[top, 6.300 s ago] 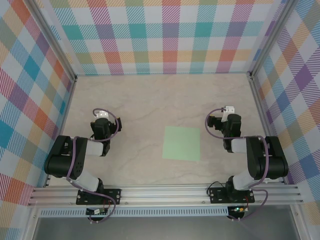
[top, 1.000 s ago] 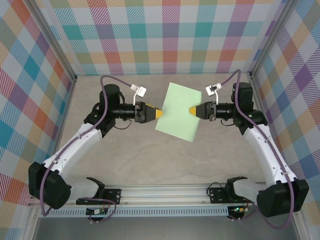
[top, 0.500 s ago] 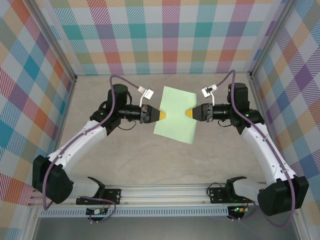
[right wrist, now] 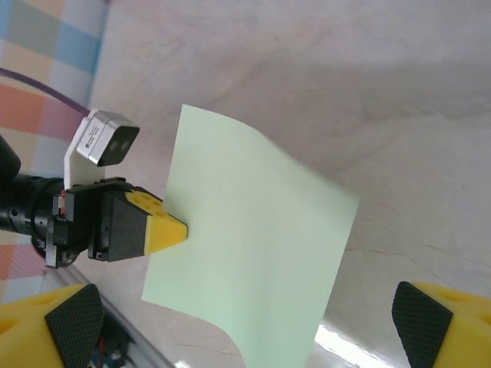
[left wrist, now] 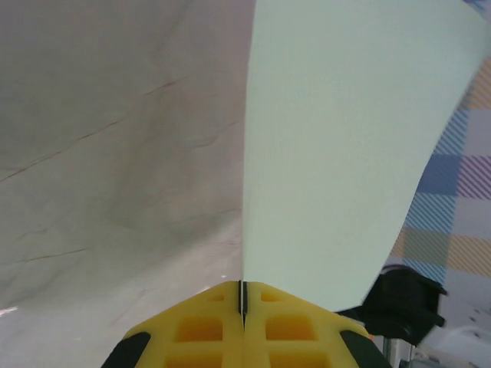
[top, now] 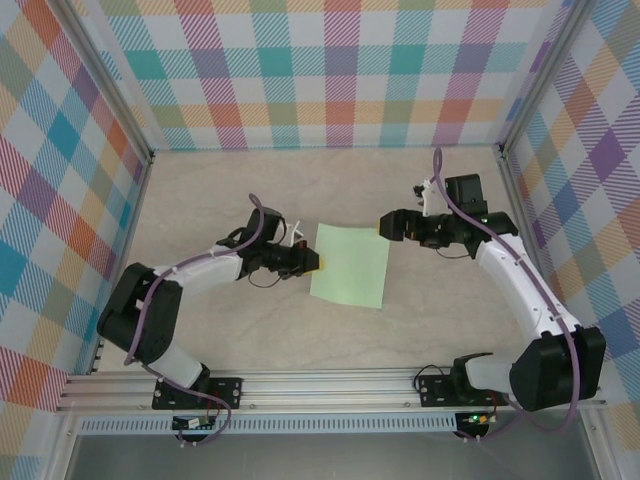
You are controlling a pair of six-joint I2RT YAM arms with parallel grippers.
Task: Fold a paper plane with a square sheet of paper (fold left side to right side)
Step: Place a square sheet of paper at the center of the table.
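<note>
The square sheet of paper (top: 350, 265) is pale green, unfolded and slightly curved, low over the table's middle. My left gripper (top: 313, 262) is shut on the middle of its left edge; in the left wrist view the yellow jaws (left wrist: 242, 299) are closed on the sheet (left wrist: 345, 153), which shows its broad face above them. The right gripper (top: 385, 226) hangs open just off the sheet's far right corner, holding nothing. In the right wrist view its fingers (right wrist: 73, 316) are spread wide, with the sheet (right wrist: 253, 261) and the left gripper (right wrist: 157, 226) beyond them.
The marble-patterned tabletop (top: 250, 200) is walled by plaid panels on the left, back and right. An aluminium rail (top: 330, 385) with both arm bases runs along the near edge.
The right gripper has let go of the sheet's right edge and opened. The left gripper has carried the sheet down and toward the near side, from raised between both grippers to low over the table.
</note>
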